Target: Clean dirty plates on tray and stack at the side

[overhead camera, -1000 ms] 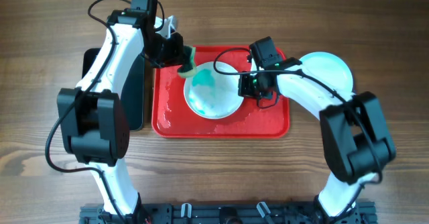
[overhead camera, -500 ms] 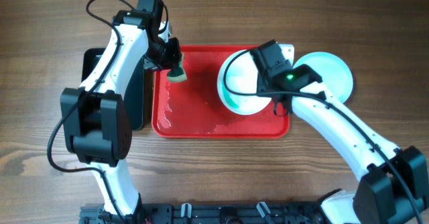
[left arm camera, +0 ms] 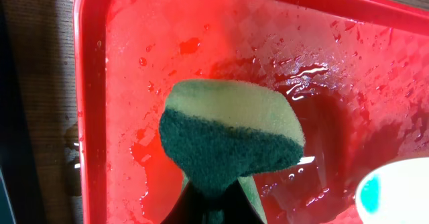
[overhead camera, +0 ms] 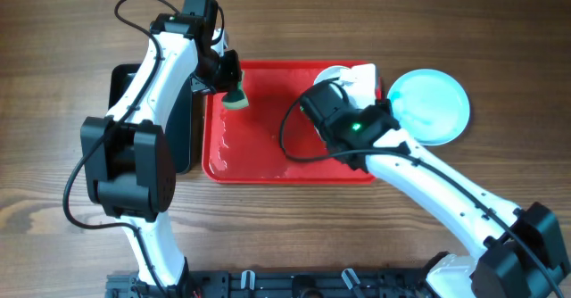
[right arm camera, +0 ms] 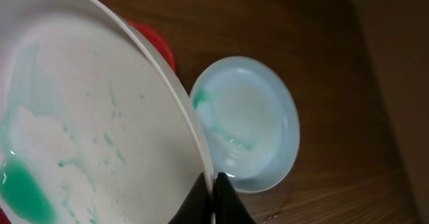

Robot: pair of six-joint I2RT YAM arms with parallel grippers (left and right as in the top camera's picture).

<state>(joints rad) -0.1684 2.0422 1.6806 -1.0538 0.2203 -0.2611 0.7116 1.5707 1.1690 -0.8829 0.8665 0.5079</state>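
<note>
The white plate [right arm camera: 87, 117] is in the grip of the right pincer [right arm camera: 213, 184], whose two fingers are clamped together on its rim, one on each face. From the wrist view the pincer sits at the plate's lower edge and the plate fans up and to the left of it, tilted rather than flat. We see green streaks across its face and a pool of green near its low side. From overhead most of this plate is hidden under the right arm, at the far right corner of the tray [overhead camera: 259, 155]. Just off that corner an aqua plate [overhead camera: 431, 106] lies flat on the counter [overhead camera: 500, 30], with a green smear near its rim. The two plates do not touch. The left pincer [left arm camera: 211, 194] is closed on a green sponge [left arm camera: 228, 133], held above the tray's far left corner. The tray floor is wet.
</note>
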